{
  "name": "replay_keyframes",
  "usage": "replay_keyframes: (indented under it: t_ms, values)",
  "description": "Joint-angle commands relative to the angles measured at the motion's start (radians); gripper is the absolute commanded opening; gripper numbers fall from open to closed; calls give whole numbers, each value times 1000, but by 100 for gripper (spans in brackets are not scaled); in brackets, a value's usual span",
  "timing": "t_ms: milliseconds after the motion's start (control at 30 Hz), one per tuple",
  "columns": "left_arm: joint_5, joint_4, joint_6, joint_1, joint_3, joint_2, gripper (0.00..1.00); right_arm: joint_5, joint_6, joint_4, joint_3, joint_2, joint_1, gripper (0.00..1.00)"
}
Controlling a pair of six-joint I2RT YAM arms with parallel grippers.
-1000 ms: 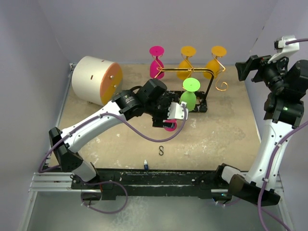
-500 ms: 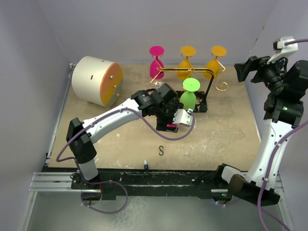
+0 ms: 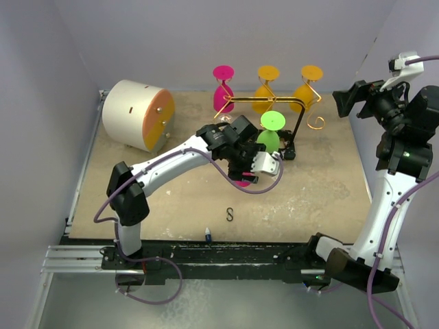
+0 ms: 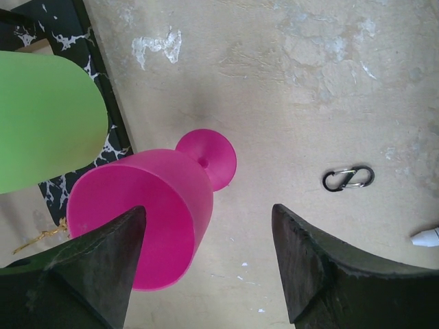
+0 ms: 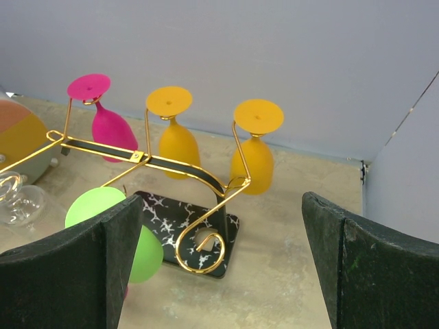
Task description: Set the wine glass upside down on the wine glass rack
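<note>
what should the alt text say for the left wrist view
A pink wine glass stands upright on the tan table, open bowl facing the camera, between the spread fingers of the left tool. A green glass and the rack's black marbled base sit at upper left; a small black carabiner lies at right.

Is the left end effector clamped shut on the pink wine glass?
No: the left end effector is wide open, and the pink wine glass sits nearer one side of it.
</note>
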Motion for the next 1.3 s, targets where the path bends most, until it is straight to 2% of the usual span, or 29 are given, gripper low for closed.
replay_keyframes:
  t_ms: [0,533,833,933,1133,1267]
  values:
    - [11,-17,29,12,64,31,75,-29,-2,51,0,2,-6,100]
    - [27,-99,31,20,114,98,31,-39,0,53,-10,6,-6,100]
    - [144,-283,17,16,188,104,6,-33,-2,47,-6,0,-7,100]
    - [192,-338,9,10,184,68,0,-31,-2,46,-4,1,-7,100]
    - [311,-399,-28,-19,151,-37,0,-50,-28,43,-1,6,-8,100]
    - [425,-373,-63,-40,103,-140,0,-189,-50,38,12,7,-7,100]
